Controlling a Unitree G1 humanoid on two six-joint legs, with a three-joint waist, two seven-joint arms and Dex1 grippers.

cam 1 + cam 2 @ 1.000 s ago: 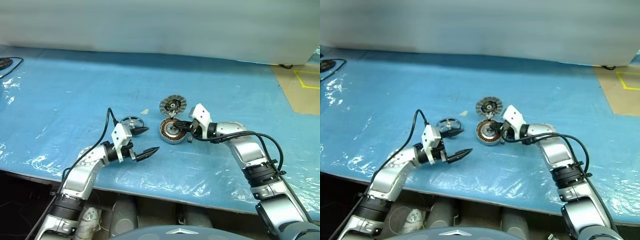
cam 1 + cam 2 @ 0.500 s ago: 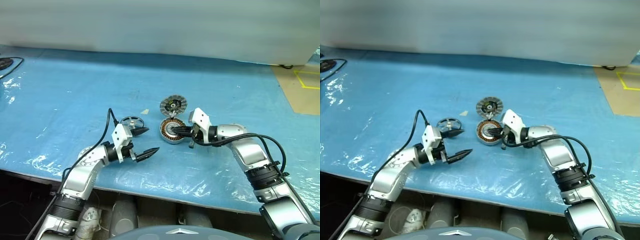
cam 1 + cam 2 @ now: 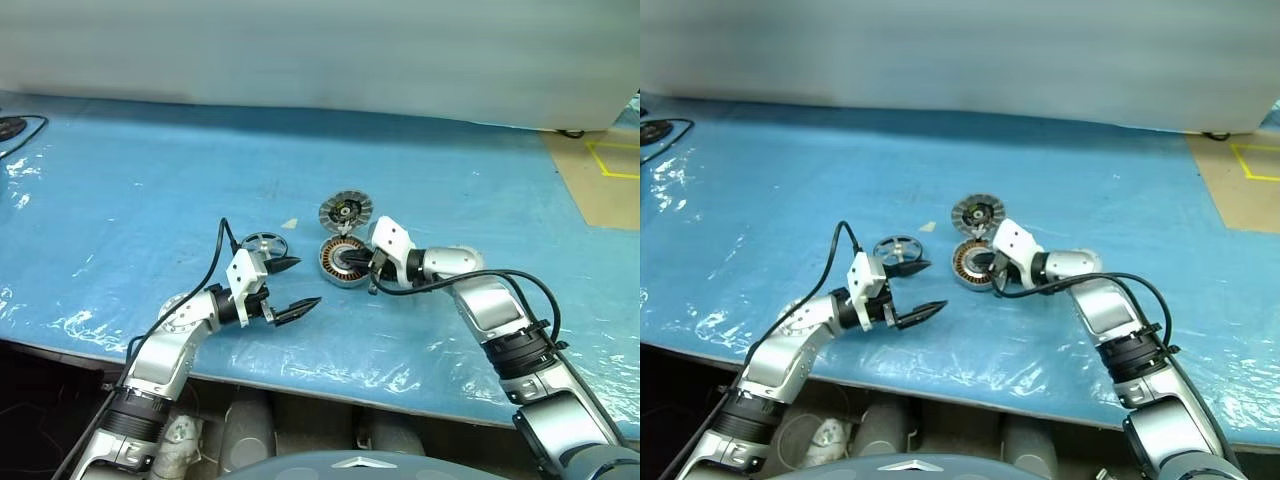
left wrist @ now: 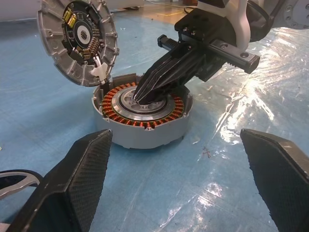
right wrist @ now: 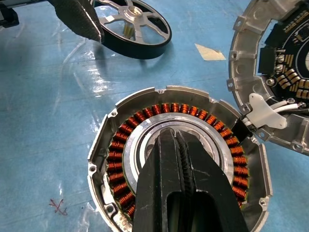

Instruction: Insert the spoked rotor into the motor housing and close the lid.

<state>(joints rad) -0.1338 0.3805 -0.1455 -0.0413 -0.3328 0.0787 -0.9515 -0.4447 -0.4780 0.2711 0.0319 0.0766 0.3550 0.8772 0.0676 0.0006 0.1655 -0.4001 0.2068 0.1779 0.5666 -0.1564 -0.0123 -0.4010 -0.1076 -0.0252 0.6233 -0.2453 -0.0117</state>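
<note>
Right gripper (image 5: 179, 145) closed, seemingly touching one motor housing's (image 5: 108, 159) centre; left gripper (image 3: 300, 285) open.

The motor housing (image 5: 178, 164) lies flat on the counter (image 3: 150, 170), open, with a copper winding ring around a silvery centre. Its lid (image 3: 346, 211), ribbed silver with a dark centre, stands tilted up, joined at the housing's far edge. The spoked rotor (image 3: 261, 243) lies flat nearby, apart from the housing.
</note>
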